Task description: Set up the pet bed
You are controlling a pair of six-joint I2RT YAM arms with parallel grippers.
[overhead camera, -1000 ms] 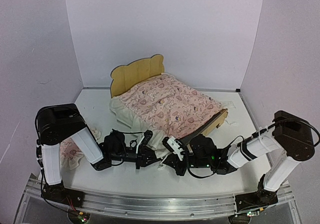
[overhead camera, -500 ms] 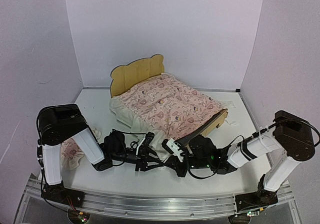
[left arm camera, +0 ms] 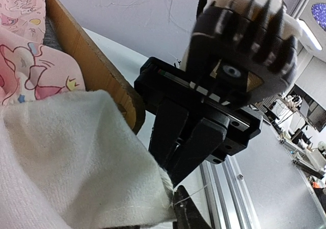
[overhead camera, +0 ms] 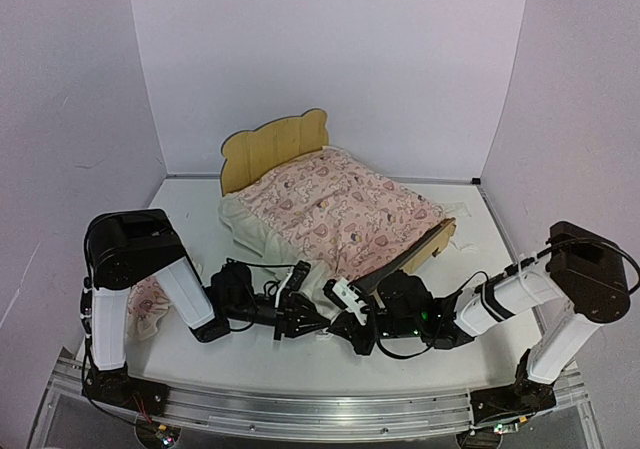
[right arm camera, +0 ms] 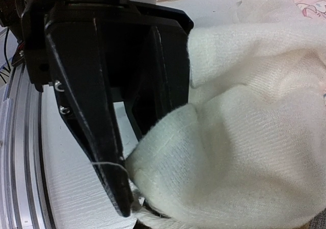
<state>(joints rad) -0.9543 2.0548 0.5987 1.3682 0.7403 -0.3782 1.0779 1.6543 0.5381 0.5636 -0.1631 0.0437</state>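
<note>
The pet bed (overhead camera: 275, 147) stands at the back middle, its wavy plywood headboard upright and its footboard (overhead camera: 425, 247) showing at the near right. A pink patterned blanket (overhead camera: 340, 204) with a white ruffle covers it and hides all but a strip of the mattress pad. My left gripper (overhead camera: 312, 321) and right gripper (overhead camera: 333, 321) meet low over the table in front of the bed, both at the blanket's near white corner (left arm camera: 102, 162). In the left wrist view the right gripper's fingers (left arm camera: 175, 132) pinch that corner beside my own fingertip (left arm camera: 189, 216). In the right wrist view the white ruffle (right arm camera: 244, 137) fills the frame next to the left gripper's fingers (right arm camera: 97, 111).
A small pink ruffled pillow (overhead camera: 145, 304) lies on the table at the left, by the left arm's base. The metal rail (overhead camera: 300, 404) runs along the near edge. Walls close the table at the back and both sides.
Both grippers have stayed low and together in front of the bed, the left one moving only slightly. The blanket's near corner is drawn out toward them.
</note>
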